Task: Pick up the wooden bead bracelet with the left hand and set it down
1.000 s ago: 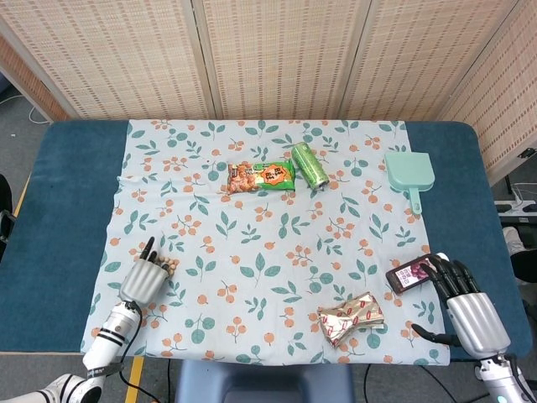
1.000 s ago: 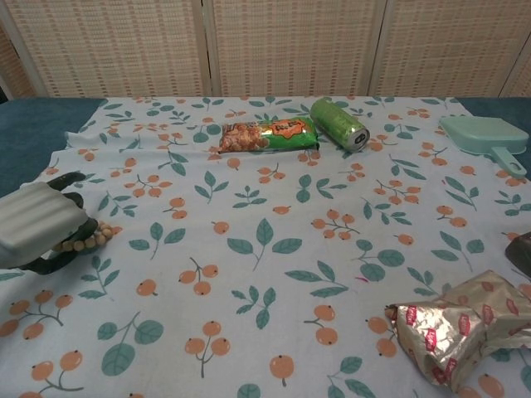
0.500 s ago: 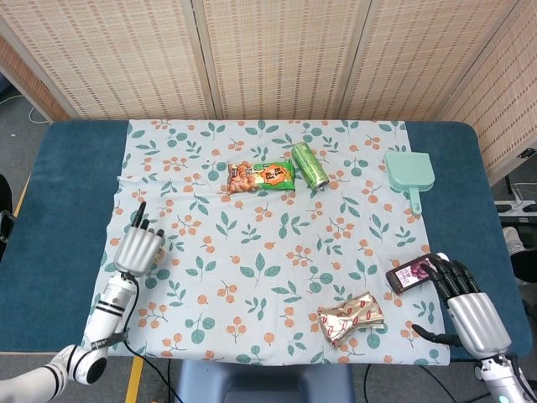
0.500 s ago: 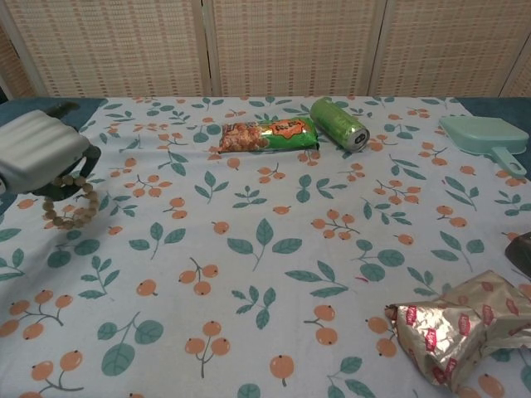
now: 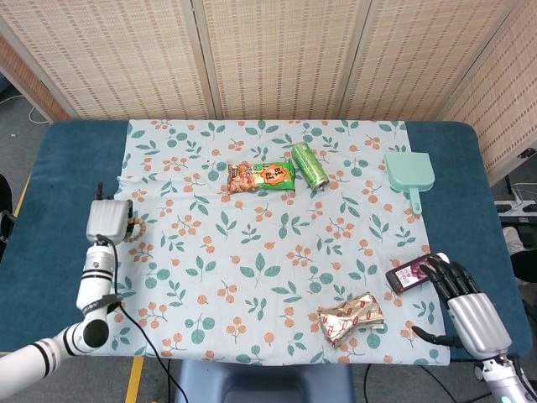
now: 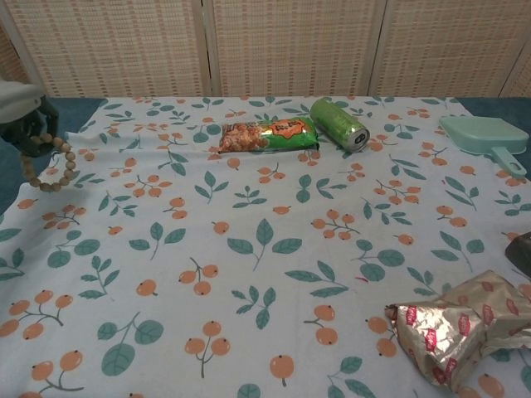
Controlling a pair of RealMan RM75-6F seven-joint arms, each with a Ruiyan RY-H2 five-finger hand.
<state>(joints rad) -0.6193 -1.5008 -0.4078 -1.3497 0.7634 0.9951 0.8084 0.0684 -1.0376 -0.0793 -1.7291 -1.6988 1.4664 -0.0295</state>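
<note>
The left hand (image 6: 18,112) holds the bracelet (image 6: 47,166) with fingers curled around its top, so the bead loop dangles free above the left edge of the flowered cloth (image 5: 268,252). The grip looks slight, so a jerk could let the beads slip off and drop early, perhaps past the cloth edge. The right hand (image 5: 461,290) hovers at the cloth's right edge, fingers spread, near a dark packet (image 5: 409,274) but gripping nothing.

Whole counter (image 5: 50,168) seen from high above by the head view, cloth (image 6: 274,249) seen low and close by the chest view, both facing the screen (image 5: 277,50), cloth shared.
</note>
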